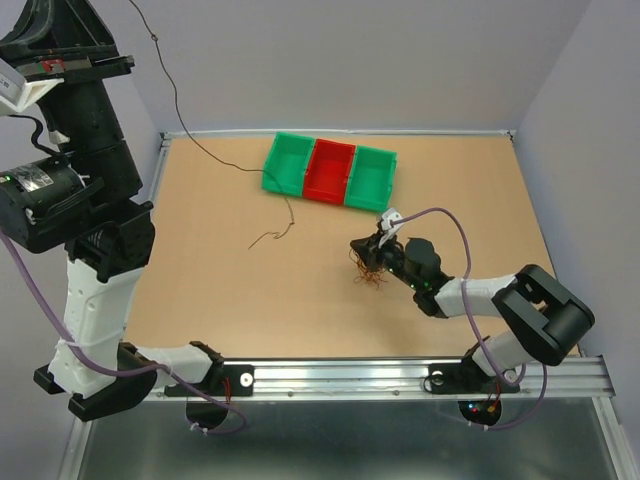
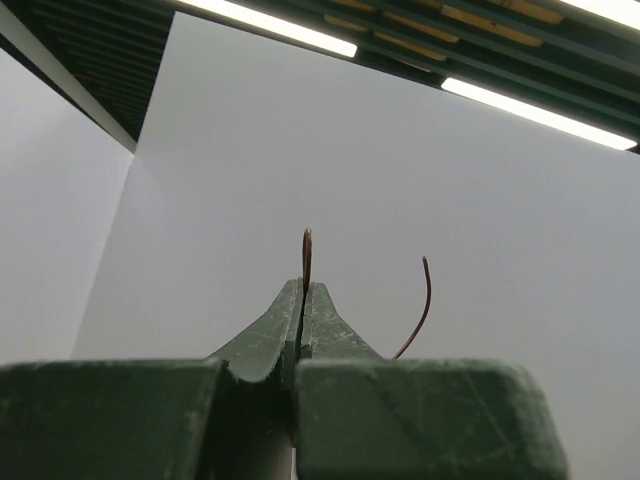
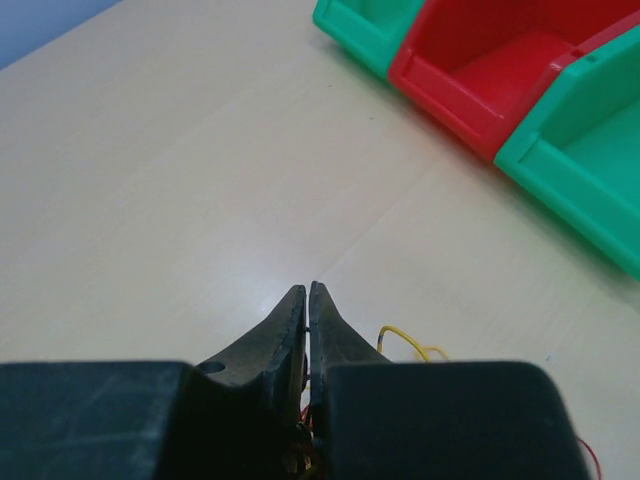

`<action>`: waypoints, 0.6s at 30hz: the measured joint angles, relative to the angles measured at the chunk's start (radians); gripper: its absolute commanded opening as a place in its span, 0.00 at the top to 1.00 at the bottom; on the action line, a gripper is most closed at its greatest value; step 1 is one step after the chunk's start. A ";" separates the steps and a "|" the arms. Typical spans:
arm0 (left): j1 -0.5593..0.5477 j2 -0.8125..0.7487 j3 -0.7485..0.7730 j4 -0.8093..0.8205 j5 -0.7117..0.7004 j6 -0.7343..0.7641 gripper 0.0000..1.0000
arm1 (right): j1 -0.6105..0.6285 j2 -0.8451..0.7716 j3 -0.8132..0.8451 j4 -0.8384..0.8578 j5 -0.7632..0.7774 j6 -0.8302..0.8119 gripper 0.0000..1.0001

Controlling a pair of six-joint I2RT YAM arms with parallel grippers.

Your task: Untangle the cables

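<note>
Cables (image 1: 370, 272) thin, curly (tangled), R hand (image 3: 307, 292) pinched shut, L hand (image 2: 304, 290) gripping one strand (image 2: 307, 250)

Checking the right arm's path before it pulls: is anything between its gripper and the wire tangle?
Nothing visible. The right gripper is down at the wire tangle, jaws closed on strands of it. The bins sit farther back on the table, out of the way.

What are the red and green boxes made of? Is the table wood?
The red box and green boxes look like plastic: smooth, one bright colour throughout, softly shiny rims. The table looks like pale wood or wood-look board, with faint grain and a glossy patch of reflected light; I can't tell which.
</note>
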 measured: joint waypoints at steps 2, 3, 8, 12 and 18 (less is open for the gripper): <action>0.000 -0.005 -0.016 0.031 -0.020 0.035 1.00 | -0.001 -0.017 -0.009 0.002 0.026 0.011 0.93; 0.000 -0.005 -0.023 0.039 -0.026 0.044 1.00 | -0.001 -0.038 -0.026 0.002 0.051 0.016 0.91; 0.000 -0.049 -0.146 0.089 0.001 0.074 1.00 | -0.013 -0.116 -0.100 -0.004 0.132 0.050 0.33; 0.000 -0.105 -0.290 0.093 0.094 0.042 1.00 | -0.021 -0.188 -0.114 -0.002 0.081 0.052 0.09; 0.000 -0.175 -0.507 0.092 0.206 -0.025 1.00 | -0.021 -0.227 -0.108 -0.005 -0.050 0.070 0.02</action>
